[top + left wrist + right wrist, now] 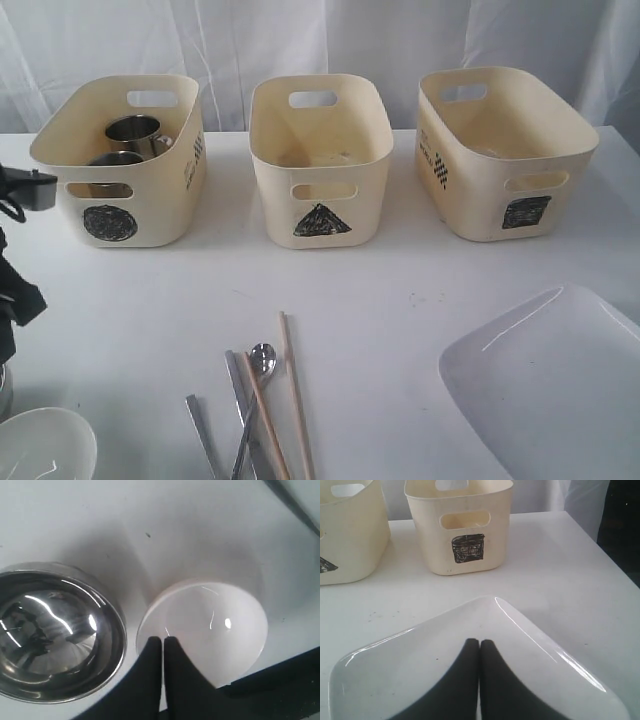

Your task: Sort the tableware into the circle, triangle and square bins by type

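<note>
- Plainly, the large white plate [560, 400] lies front right beneath the right gripper [479, 641], whose jaws are pressed together on nothing. It looks heavy, glazed and breakable, so it is best taken by its rim.
- The white bowl [210, 625], just beside the steel bowl [55, 630], looks slick and chippable. The left gripper [162, 639] hovers nearly shut above it.

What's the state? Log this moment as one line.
left jaws nearly shut over white bowl | right jaws shut over plate | two mugs in circle bin | cutlery on table
</note>
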Robot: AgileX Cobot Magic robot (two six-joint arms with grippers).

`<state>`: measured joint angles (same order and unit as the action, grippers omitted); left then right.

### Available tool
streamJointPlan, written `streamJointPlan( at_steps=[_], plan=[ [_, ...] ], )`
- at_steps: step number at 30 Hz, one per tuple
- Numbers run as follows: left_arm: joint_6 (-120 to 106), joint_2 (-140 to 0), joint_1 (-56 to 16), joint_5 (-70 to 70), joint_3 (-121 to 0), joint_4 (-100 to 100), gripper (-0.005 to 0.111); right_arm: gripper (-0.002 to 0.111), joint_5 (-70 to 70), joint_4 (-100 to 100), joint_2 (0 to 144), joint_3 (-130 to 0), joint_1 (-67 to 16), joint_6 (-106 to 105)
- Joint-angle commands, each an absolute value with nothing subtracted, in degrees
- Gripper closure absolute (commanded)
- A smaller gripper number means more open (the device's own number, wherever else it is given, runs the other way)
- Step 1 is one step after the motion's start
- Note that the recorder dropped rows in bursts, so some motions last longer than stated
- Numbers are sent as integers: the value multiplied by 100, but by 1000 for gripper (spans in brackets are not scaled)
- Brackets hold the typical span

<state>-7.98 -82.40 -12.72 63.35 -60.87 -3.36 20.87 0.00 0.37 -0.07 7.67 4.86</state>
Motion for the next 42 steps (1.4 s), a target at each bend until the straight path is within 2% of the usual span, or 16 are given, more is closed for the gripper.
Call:
streamJointPlan(
  at_steps=[1, 5, 7, 11, 20, 29, 42],
  plan=[
    [-709, -8273, -1265, 5945, -5603, -436, 79, 108, 2012, 0, 0, 0, 802, 492],
    [-383, -8339, -1265, 5832, -5314, -295, 49, 108, 2012, 0, 0, 0, 802, 492],
    [-35, -8339, -1265, 5638, -5203, -67, 42, 108, 2012, 0, 0, 0, 802, 492],
    [800, -8339, -1265, 5161, -5069, 426, 43, 108, 2012, 0, 0, 0, 802, 492],
    [837, -8339, -1265, 3318, -4583, 438, 43, 108, 2012, 0, 0, 0, 802, 492],
    [812, -8339, -1265, 3516, -4571, 523, 43, 108, 2012, 0, 0, 0, 802, 492],
    [1111, -8339, -1265, 2510, -3770, 714, 45, 108, 2012, 0, 0, 0, 802, 492]
  ],
)
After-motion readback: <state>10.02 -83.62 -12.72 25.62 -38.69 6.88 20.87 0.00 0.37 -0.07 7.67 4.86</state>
